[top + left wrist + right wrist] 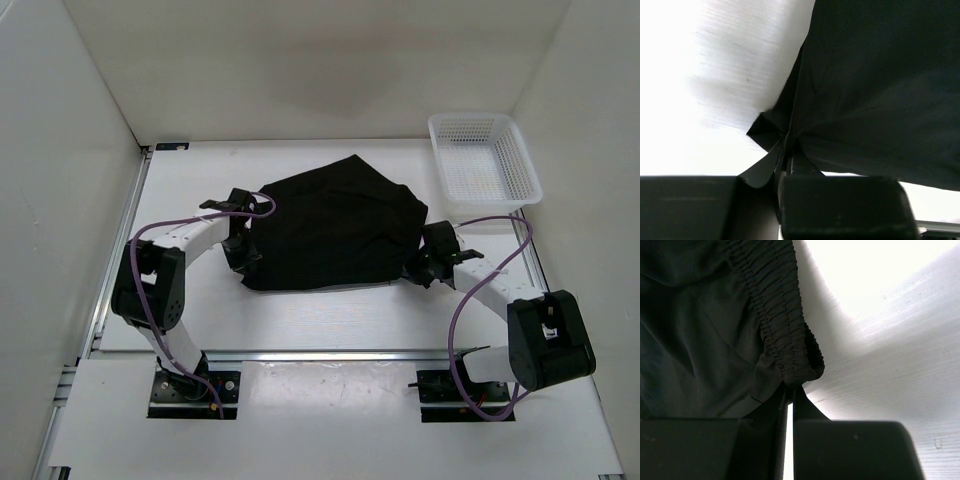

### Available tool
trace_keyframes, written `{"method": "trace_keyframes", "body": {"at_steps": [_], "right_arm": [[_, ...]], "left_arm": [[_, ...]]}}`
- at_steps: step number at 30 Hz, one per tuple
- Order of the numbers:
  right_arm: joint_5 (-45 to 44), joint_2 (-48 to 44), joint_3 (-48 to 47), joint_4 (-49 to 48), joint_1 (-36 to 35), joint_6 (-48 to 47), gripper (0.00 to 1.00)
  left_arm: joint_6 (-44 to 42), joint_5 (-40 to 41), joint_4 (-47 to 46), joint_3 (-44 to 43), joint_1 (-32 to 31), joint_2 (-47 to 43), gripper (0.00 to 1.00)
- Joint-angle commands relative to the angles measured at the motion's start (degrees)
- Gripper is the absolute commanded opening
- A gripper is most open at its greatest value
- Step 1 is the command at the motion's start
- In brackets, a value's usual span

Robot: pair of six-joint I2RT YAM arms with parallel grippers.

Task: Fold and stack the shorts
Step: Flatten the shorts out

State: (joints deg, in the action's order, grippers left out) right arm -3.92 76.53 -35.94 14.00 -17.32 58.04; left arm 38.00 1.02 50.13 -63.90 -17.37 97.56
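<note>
The black shorts (335, 225) hang spread between my two grippers over the middle of the white table. My left gripper (243, 256) is shut on the shorts' left corner; in the left wrist view the dark cloth (875, 90) bunches into the closed fingertips (785, 150). My right gripper (420, 266) is shut on the right corner; in the right wrist view the gathered elastic waistband (785, 335) ends pinched between the fingertips (790, 390). The drawstring is not visible.
A white mesh basket (484, 160) stands at the back right of the table, close behind the right arm. White walls enclose the table on the left, back and right. A metal rail (330, 355) runs along the near edge by the arm bases.
</note>
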Motion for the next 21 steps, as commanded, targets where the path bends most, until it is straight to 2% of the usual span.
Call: {"method": "trace_keyframes", "body": {"at_steps": [1,4,5,6,7,8,11,12,13,21], "right_arm": [[-0.73,-1.30,-0.27,1.12,0.18,-0.74,0.00],[-0.73,-1.30,-0.27,1.12,0.18,-0.74,0.00],[-0.73,-1.30,-0.27,1.12,0.18,-0.74,0.00],[-0.73,-1.30,-0.27,1.12,0.18,-0.74,0.00],[-0.73,-1.30,-0.27,1.12,0.18,-0.74,0.00],[-0.73,-1.30,-0.27,1.12,0.18,-0.74,0.00],[-0.73,-1.30,-0.27,1.12,0.18,-0.74,0.00],[-0.73,-1.30,-0.27,1.12,0.18,-0.74,0.00],[-0.73,-1.30,-0.27,1.12,0.18,-0.74,0.00],[-1.26,-1.82,-1.40,1.65,0.18,-1.79,0.00]], "left_arm": [[0.23,0.57,1.02,-1.14,-0.04,-3.69,0.10],[-0.38,-0.57,1.02,-1.14,-0.04,-3.69,0.39],[-0.38,-0.58,1.02,-1.14,-0.04,-3.69,0.42],[-0.38,-0.58,1.02,-1.14,-0.04,-3.69,0.54],[-0.38,-0.58,1.02,-0.62,-0.04,-4.21,0.54],[-0.38,-0.58,1.02,-0.61,-0.04,-4.22,0.53],[-0.38,-0.58,1.02,-0.61,-0.04,-4.83,0.23],[-0.38,-0.58,1.02,-0.61,-0.04,-4.83,0.15],[-0.38,-0.58,1.02,-0.61,-0.04,-4.83,0.10],[-0.38,1.88,3.21,-1.92,-0.04,-6.50,0.10]]}}
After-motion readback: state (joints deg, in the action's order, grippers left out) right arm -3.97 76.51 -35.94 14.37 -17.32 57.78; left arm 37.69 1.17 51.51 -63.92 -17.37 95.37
